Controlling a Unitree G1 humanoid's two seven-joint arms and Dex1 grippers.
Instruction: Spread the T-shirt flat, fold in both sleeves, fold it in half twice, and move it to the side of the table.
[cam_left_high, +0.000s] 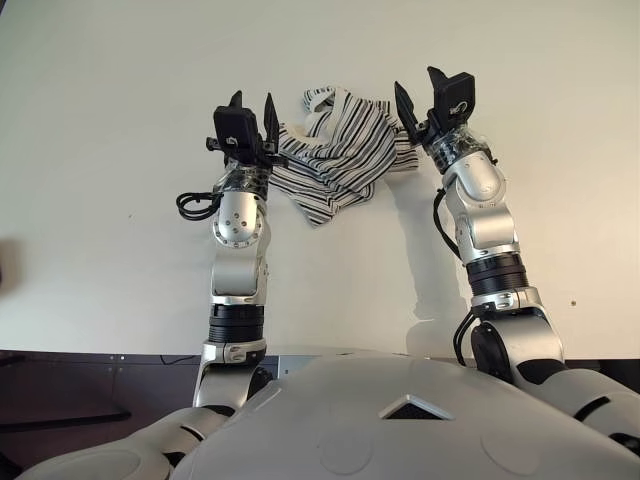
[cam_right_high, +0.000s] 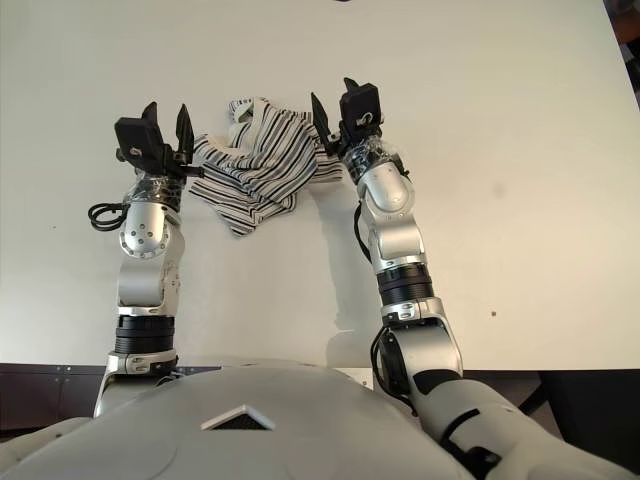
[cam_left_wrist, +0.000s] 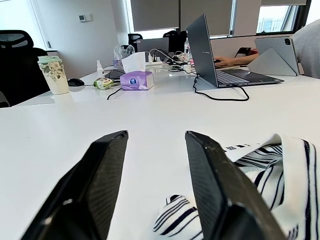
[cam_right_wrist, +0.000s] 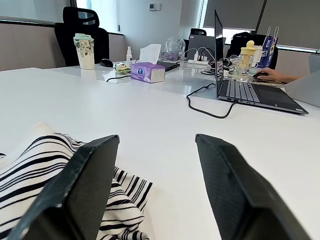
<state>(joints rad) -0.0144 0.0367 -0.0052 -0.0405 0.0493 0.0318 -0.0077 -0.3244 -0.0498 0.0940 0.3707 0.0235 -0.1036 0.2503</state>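
A black-and-white striped T-shirt lies crumpled in a heap on the white table, between my two arms. My left gripper stands open at the heap's left edge, fingers pointing away from me, nothing between them. My right gripper is open at the heap's right edge, likewise holding nothing. In the left wrist view the striped cloth lies beside one finger. In the right wrist view the cloth lies beside and partly behind one finger.
The table stretches wide on both sides and beyond the shirt. Far across it stand a laptop, a tissue box, a cup and cables. A person's hand rests by the laptop.
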